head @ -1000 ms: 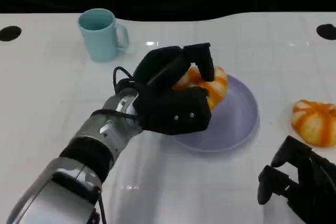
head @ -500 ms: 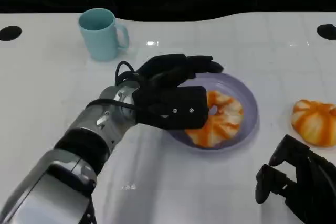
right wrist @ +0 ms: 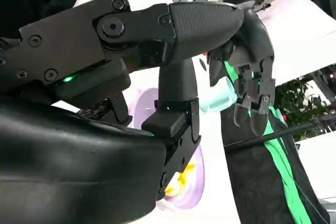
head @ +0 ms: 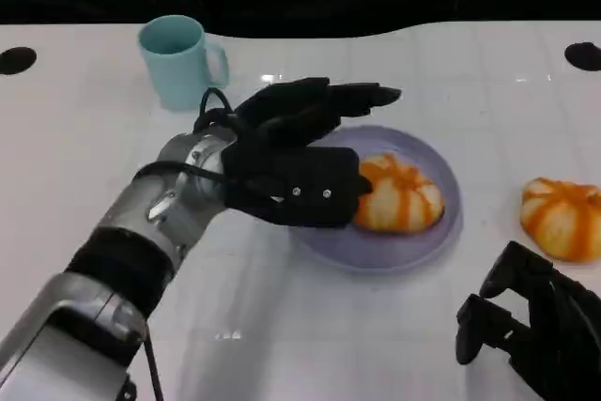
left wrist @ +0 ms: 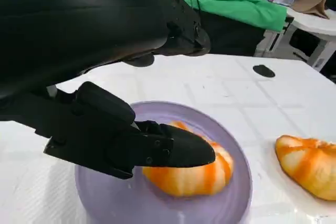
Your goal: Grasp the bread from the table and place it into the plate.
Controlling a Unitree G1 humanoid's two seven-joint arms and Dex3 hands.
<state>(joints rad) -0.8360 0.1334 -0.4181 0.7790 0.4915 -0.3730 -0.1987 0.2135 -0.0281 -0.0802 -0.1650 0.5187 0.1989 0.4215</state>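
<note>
The left robot hand point(head: 300, 161) is matte black with small silver screws on its palm plate; a thin black cable loops at the wrist onto a silver forearm point(head: 155, 223) banded in black. The right robot hand point(head: 526, 331) is black too.

Bright, even light overhead; my feeds are mostly sharp.
Glare spots sit on the white table point(head: 84, 176); the right wrist close-up looks perhaps slightly soft.

left robot hand point(head: 300, 161) hiding plate's point(head: 441, 223) near-left rim, right robot hand point(head: 531, 331) cut off by frame edge
</note>
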